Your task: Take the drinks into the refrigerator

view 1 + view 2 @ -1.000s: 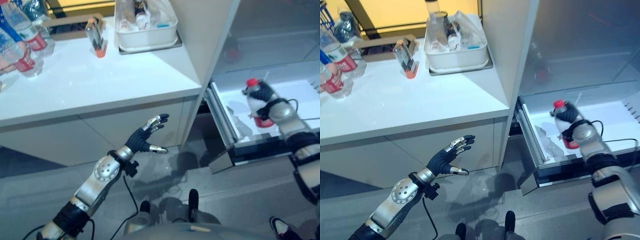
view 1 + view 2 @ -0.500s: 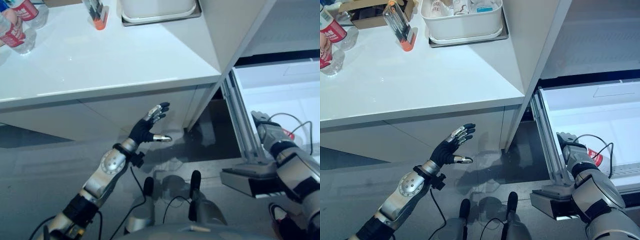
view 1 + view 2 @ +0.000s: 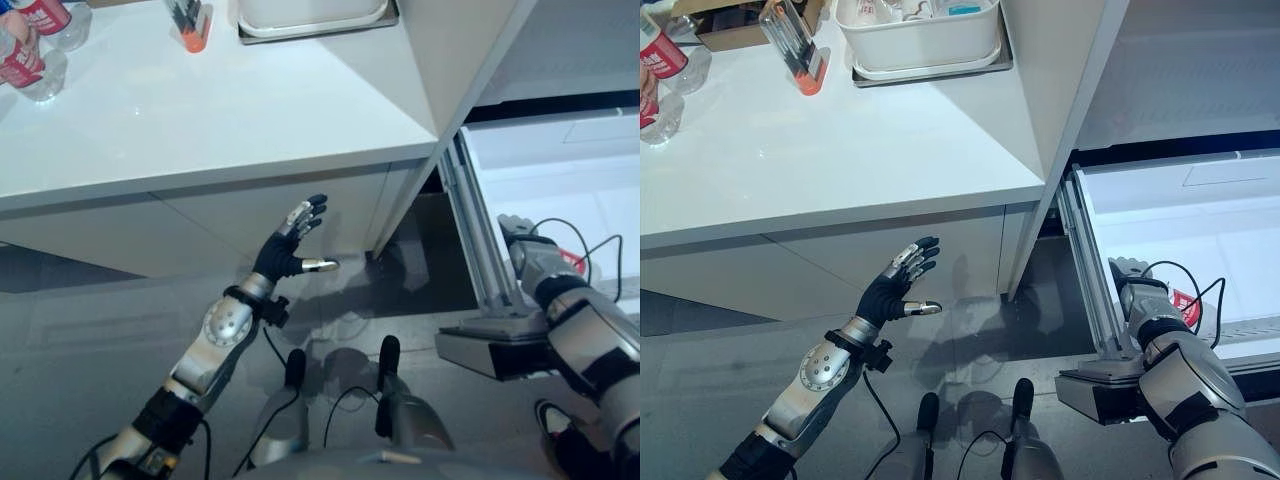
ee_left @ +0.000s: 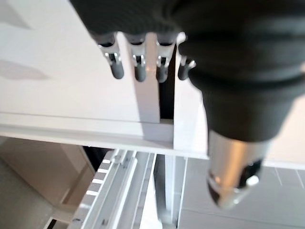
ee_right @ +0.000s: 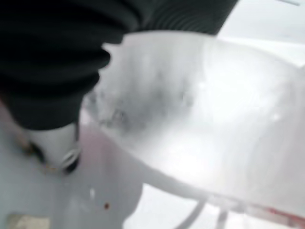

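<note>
A clear drink bottle with a red label [image 3: 1185, 306] lies low inside the open white refrigerator drawer [image 3: 1210, 225] at the right. My right hand [image 3: 1134, 296] is down in the drawer, opening to let go of the bottle near the drawer's left wall. In the right wrist view the bottle's clear body [image 5: 205, 119] presses against the hand, red label at its edge. My left hand [image 3: 293, 243] hangs open in front of the cabinet below the white counter [image 3: 200, 120], fingers [image 4: 138, 64] straight and holding nothing.
Several more red-labelled bottles [image 3: 22, 58] stand at the counter's far left corner. A white tub [image 3: 920, 40] and an orange-based holder [image 3: 792, 52] sit at the back. The drawer's metal rail [image 3: 475, 255] and front edge [image 3: 490, 350] jut out over the grey floor.
The view has tilted down. My right hand has lowered the bottle from above the drawer to down inside it. The left hand has stayed put and open.
</note>
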You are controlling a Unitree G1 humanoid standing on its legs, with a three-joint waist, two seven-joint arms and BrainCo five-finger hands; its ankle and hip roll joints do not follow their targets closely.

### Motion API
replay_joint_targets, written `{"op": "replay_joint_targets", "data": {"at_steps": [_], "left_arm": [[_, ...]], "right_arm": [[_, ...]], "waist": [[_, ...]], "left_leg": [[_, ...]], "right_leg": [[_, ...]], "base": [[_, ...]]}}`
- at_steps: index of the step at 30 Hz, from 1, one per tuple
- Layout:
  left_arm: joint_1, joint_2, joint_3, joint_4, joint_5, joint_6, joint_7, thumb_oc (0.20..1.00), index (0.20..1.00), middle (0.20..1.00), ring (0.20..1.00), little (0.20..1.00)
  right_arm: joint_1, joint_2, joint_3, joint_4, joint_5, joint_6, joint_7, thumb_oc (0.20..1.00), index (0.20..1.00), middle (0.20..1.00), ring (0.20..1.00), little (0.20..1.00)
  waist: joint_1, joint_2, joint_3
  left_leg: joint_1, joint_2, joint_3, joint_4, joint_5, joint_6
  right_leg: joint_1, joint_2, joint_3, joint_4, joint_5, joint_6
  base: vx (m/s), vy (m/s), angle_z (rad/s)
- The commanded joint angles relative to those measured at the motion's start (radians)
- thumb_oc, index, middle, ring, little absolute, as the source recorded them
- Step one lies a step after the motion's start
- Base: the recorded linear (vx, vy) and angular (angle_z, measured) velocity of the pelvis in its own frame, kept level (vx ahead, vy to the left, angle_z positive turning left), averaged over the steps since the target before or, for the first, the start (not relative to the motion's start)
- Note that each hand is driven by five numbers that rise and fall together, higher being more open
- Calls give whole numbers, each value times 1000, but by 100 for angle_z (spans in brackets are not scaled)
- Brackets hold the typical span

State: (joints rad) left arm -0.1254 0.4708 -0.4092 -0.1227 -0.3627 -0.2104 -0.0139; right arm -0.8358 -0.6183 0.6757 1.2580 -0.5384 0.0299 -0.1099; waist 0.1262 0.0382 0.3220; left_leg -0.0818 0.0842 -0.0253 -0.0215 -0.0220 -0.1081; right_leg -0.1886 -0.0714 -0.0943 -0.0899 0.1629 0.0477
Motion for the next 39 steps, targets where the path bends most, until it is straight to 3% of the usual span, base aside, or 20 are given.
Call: {"op": "replay_joint_targets", "data": {"at_steps": [1, 3, 4, 6, 13, 15, 21, 31, 39], "left_arm": [[-56, -1, 16, -89, 28, -69, 15, 1000, 1000, 1000, 1000, 1000], [-46, 6, 30, -84, 36, -69, 22, 1000, 1000, 1000, 1000, 1000], [-46, 5, 29, -84, 36, -69, 22, 1000, 1000, 1000, 1000, 1000], [-15, 24, 58, -77, 42, -75, 24, 1000, 1000, 1000, 1000, 1000], [-5, 74, 47, -17, 31, -88, 5, 1000, 1000, 1000, 1000, 1000], [1, 92, 48, 24, 69, -88, -3, 1000, 1000, 1000, 1000, 1000], [19, 150, 47, 43, 150, -96, -39, 1000, 1000, 1000, 1000, 1000], [-38, 239, -15, -64, 75, -103, -147, 1000, 1000, 1000, 1000, 1000], [-84, 237, -73, -78, 26, -96, -205, 1000, 1000, 1000, 1000, 1000]], "right_arm": [[61, 326, 25, -50, 99, -56, 23, 1000, 1000, 1000, 1000, 1000], [69, 275, -56, -190, 261, -87, -8, 1000, 1000, 1000, 1000, 1000], [71, 272, -57, -195, 263, -85, -7, 1000, 1000, 1000, 1000, 1000], [172, 168, -208, -427, 471, -137, -59, 1000, 1000, 1000, 1000, 1000], [340, 41, -462, -725, 620, -220, -129, 1000, 1000, 1000, 1000, 1000], [417, 6, -599, -844, 701, -270, -147, 1000, 1000, 1000, 1000, 1000], [546, -55, -802, -1033, 785, -322, -139, 1000, 1000, 1000, 1000, 1000], [609, -183, -954, -930, 828, -322, -149, 1000, 1000, 1000, 1000, 1000], [660, -277, -1061, -757, 849, -301, -163, 1000, 1000, 1000, 1000, 1000]], "waist": [[50, 27, 83], [35, 13, 85], [36, 14, 85], [7, -8, 89], [-29, -29, 79], [-57, -44, 64], [-93, -65, 21], [-140, -61, -35], [-187, -49, -58]], "left_leg": [[-88, -110, 6, -21, 64, 114], [-87, -108, 9, -22, 65, 115], [-86, -108, 9, -22, 65, 115], [-85, -104, 17, -20, 61, 118], [-70, -104, 33, -15, 46, 127], [-59, -105, 43, -12, 36, 131], [-28, -103, 68, -7, 13, 135], [7, -100, 112, 4, -18, 135], [24, -96, 152, 13, -37, 136]], "right_leg": [[-46, -29, 63, 158, -91, 58], [-48, -27, 66, 158, -88, 59], [-48, -27, 66, 159, -88, 59], [-51, -26, 73, 161, -86, 61], [-52, -23, 92, 172, -90, 65], [-49, -19, 102, 175, -93, 66], [-36, -11, 128, 177, -99, 71], [-21, 7, 179, 170, -103, 78], [-23, 24, 225, 164, -97, 81]], "base": [[0, 0, 0], [0, 0, 0], [0, 0, 0], [0, 0, 0], [1, 15, -3], [27, 15, -6], [46, 4, -9], [30, 12, -18], [21, 14, -22]]}}
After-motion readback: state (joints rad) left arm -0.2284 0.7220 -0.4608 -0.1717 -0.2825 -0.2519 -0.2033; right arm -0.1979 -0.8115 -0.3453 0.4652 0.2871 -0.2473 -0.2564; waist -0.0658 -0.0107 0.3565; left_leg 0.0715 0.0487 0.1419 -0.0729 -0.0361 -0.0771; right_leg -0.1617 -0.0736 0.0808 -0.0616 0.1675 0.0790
